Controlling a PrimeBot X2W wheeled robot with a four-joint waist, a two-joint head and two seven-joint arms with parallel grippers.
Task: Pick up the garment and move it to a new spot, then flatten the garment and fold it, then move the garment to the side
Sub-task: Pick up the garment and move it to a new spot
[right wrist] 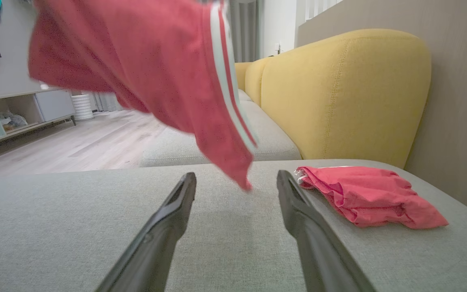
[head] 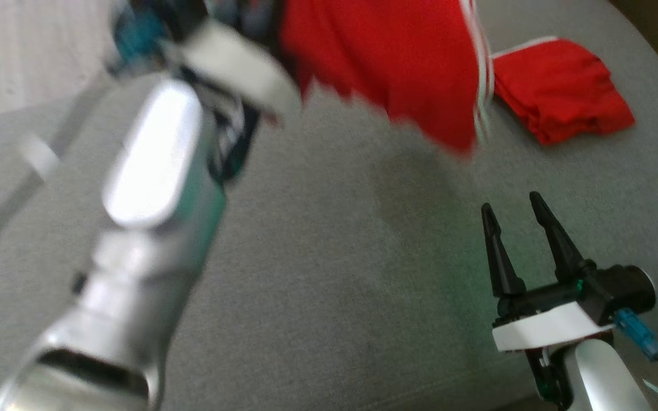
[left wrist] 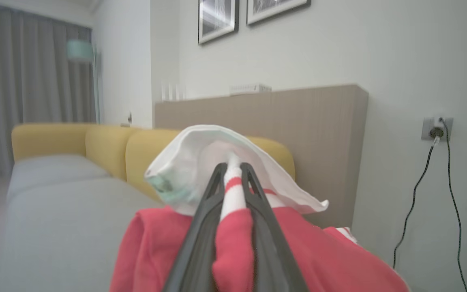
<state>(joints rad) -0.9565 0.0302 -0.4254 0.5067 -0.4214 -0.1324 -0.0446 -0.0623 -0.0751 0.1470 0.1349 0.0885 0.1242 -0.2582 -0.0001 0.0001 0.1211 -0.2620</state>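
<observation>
Red garment [head: 386, 63], pinched in the left jaws, hangs at twelve o'clock; right jaws gape empty. Best lowered slowly.

sofa [right wrist: 347, 93]: yellow back, grey seat | wall [left wrist: 379, 48]: 2 pictures [left wrist: 216, 18] | floor [right wrist: 75, 150]: wood

Light was soft and even. Motion blur smeared the left forearm [head: 152, 171] and red garment [head: 386, 63]; a faint shadow lay beneath.
</observation>
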